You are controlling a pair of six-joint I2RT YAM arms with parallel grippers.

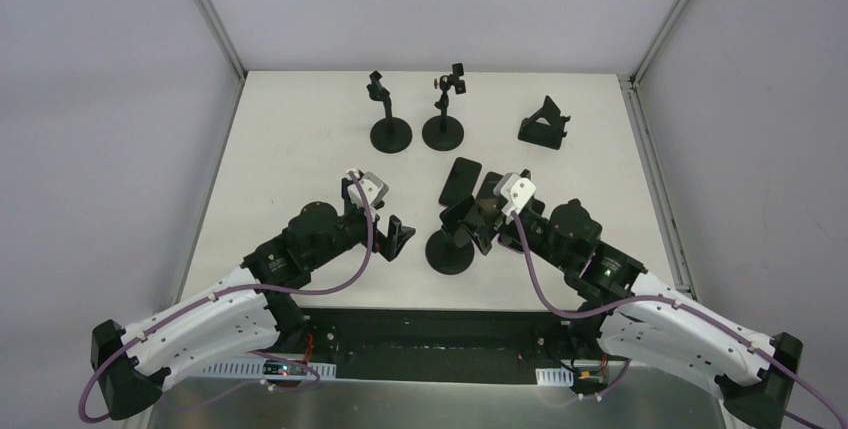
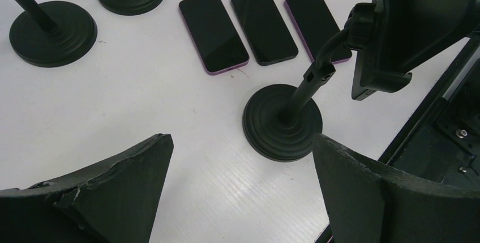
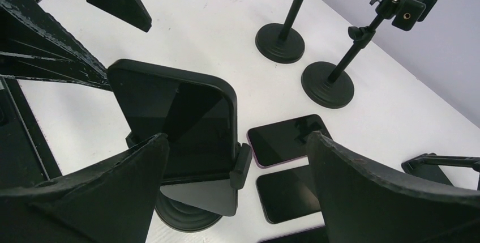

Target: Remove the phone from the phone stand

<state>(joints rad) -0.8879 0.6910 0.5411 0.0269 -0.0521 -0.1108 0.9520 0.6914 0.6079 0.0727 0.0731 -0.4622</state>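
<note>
The phone (image 3: 181, 118) sits dark and tilted in the clamp of the phone stand (image 3: 241, 163), which rises on a thin stem from a round black base (image 1: 449, 251). My right gripper (image 3: 236, 136) is open just above the phone, one finger over its lower left corner and the other to the right of the clamp, gripping nothing. My left gripper (image 2: 240, 141) is open and empty over bare table, left of the stand's base (image 2: 282, 121). In the left wrist view the clamped phone (image 2: 419, 22) shows its back at the upper right.
Three spare phones (image 2: 213, 32) (image 2: 264, 25) (image 2: 316, 22) lie flat side by side just behind the stand. Two more round-based stands (image 1: 391, 134) (image 1: 442, 132) and a folding stand (image 1: 545, 125) stand at the back. The table's front edge (image 2: 430, 118) runs close by.
</note>
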